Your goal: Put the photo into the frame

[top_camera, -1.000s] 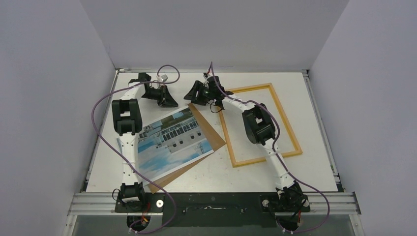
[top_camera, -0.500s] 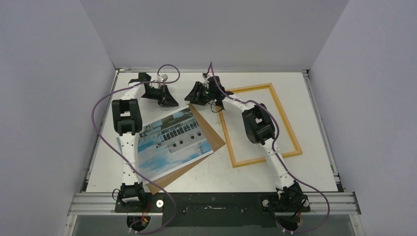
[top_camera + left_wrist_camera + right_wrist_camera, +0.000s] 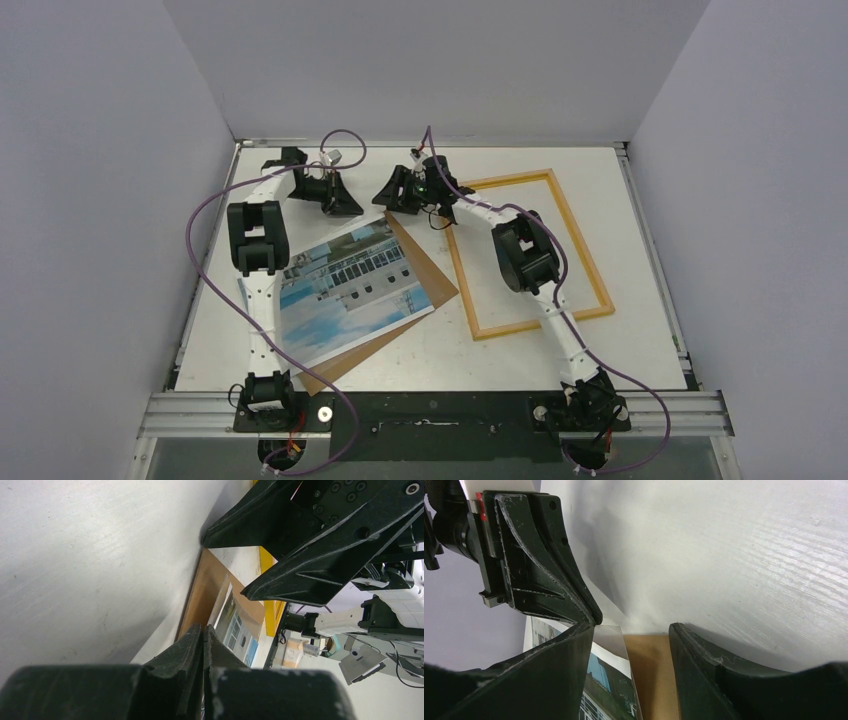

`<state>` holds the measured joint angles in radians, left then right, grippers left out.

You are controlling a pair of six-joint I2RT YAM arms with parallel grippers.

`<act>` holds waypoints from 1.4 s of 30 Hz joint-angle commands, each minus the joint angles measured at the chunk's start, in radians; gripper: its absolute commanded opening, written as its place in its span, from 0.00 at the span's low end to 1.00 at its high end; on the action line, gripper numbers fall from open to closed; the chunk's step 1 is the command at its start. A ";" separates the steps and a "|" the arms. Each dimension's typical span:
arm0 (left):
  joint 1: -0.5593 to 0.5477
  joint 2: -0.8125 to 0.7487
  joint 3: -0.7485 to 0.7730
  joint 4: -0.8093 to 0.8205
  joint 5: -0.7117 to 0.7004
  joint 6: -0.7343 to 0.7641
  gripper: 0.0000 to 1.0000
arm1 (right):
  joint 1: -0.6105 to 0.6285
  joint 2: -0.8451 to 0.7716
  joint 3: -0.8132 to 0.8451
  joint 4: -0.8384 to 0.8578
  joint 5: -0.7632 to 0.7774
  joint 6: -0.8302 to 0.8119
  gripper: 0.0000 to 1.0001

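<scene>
Top external view lays out the whole table (image 3: 640, 340): the photo (image 3: 350, 290) lies face up left of centre, skewed, on a brown backing board (image 3: 425, 265) whose corner pokes out towards the frame (image 3: 540, 322). The frame lies flat and apart to the right, with bare table inside it. Both arms reach to the far side, where the left gripper (image 3: 345, 205) and the right gripper (image 3: 392, 195) meet nose to nose just beyond the photo's far corner; from up here their jaws cannot be read. Left wrist view settles its own: the fingers (image 3: 197, 640) are pressed together with no gap, low over the table by the board's edge, and the right gripper (image 3: 222, 566) stands spread just ahead. Right wrist view shows its fingers (image 3: 574, 645) parted with nothing between them, straddling the board's corner, plus what looks like a clear sheet (image 3: 608, 640) over the photo's corner.
</scene>
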<state>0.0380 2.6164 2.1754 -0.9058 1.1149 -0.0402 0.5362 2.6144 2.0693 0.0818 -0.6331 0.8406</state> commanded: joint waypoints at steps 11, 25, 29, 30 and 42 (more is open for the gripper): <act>-0.022 -0.099 0.014 -0.005 0.054 0.011 0.00 | 0.019 -0.173 -0.122 0.122 0.084 -0.088 0.42; -0.022 -0.092 0.027 -0.007 0.047 0.006 0.00 | 0.019 -0.120 -0.141 0.362 -0.121 0.120 0.45; -0.022 -0.094 0.027 -0.007 0.047 0.006 0.00 | 0.017 -0.125 -0.162 0.362 -0.150 0.113 0.48; -0.023 -0.094 0.027 -0.007 0.046 0.006 0.00 | 0.016 -0.127 -0.166 0.354 -0.151 0.107 0.48; -0.023 -0.092 0.033 -0.008 0.057 0.005 0.00 | 0.015 -0.117 -0.143 0.220 -0.162 0.005 0.42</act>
<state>0.0208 2.5977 2.1754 -0.9104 1.1313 -0.0437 0.5484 2.5378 1.9087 0.3027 -0.7486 0.8917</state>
